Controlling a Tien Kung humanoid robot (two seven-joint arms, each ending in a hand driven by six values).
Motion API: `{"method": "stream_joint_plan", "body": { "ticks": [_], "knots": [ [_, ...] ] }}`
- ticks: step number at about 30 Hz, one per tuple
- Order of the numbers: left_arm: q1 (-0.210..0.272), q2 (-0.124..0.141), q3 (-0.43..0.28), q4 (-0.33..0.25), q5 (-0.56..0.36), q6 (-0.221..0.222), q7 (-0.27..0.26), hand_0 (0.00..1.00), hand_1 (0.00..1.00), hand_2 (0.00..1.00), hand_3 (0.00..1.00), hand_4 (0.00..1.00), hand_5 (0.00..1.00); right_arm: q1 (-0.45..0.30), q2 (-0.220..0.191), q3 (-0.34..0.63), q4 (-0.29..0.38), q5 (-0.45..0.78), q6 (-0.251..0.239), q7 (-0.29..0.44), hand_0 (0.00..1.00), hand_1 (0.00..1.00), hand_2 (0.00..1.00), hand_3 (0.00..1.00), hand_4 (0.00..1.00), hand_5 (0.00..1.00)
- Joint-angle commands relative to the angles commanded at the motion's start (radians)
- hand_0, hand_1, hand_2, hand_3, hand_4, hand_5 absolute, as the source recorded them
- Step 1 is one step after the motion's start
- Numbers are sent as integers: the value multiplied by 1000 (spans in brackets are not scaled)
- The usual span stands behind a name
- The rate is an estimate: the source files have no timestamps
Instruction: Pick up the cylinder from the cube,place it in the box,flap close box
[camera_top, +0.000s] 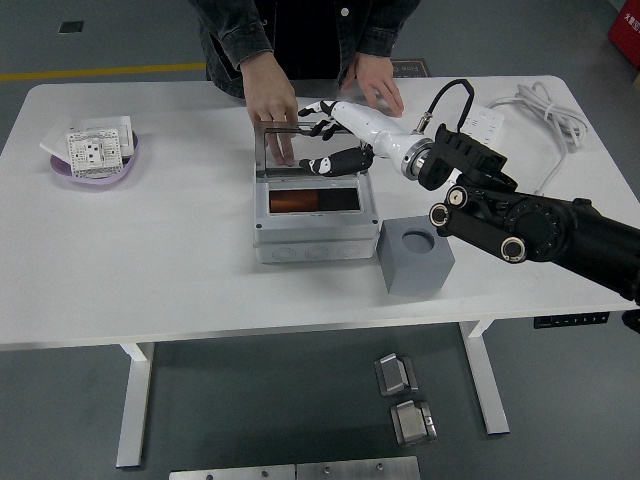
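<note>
The orange cylinder lies inside the grey box at mid-table. The box's clear lid stands raised at the back. My right hand hovers over the lid's right part, fingers spread, holding nothing. A person's hand presses on the lid's left edge; the other hand rests on the table behind. The grey cube with a round hole in its top sits right of the box. My left arm is not in view.
A purple dish holding white socket parts sits at the far left. A white power strip with its cable lies at the back right. Metal blocks lie on the floor below.
</note>
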Motion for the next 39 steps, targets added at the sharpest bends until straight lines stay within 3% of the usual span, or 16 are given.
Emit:
{"method": "stream_joint_plan", "body": {
  "ticks": [9, 10, 15, 19, 28, 39],
  "knots": [
    [-3, 5, 17, 1, -10, 0, 0, 620, 625, 579, 684, 710, 265, 54, 16, -68, -105, 98, 26, 8, 785, 677, 716, 878, 827, 412],
    [-5, 6, 18, 1, -9, 0, 0, 620, 624, 579, 684, 710, 264, 61, 22, -88, -122, 122, 29, 11, 818, 744, 760, 878, 893, 524],
    [-12, 8, 25, 0, -10, 0, 0, 620, 624, 579, 684, 710, 264, 92, 46, -158, -181, 214, 45, 22, 818, 744, 760, 878, 893, 524],
    [-15, 10, 26, -1, -7, 0, 0, 620, 624, 579, 685, 710, 262, 113, 62, -155, -216, 229, 77, 9, 821, 757, 772, 879, 914, 560],
    [-1, 5, 41, -1, -14, 0, 2, 620, 624, 578, 684, 709, 265, 120, 46, -179, -201, 229, 55, 18, 830, 757, 765, 872, 911, 565],
    [2, 6, 49, 0, -20, 0, 1, 620, 624, 578, 684, 709, 263, 125, 43, -173, -198, 222, 63, -2, 814, 750, 755, 871, 916, 563]
  ]
}}
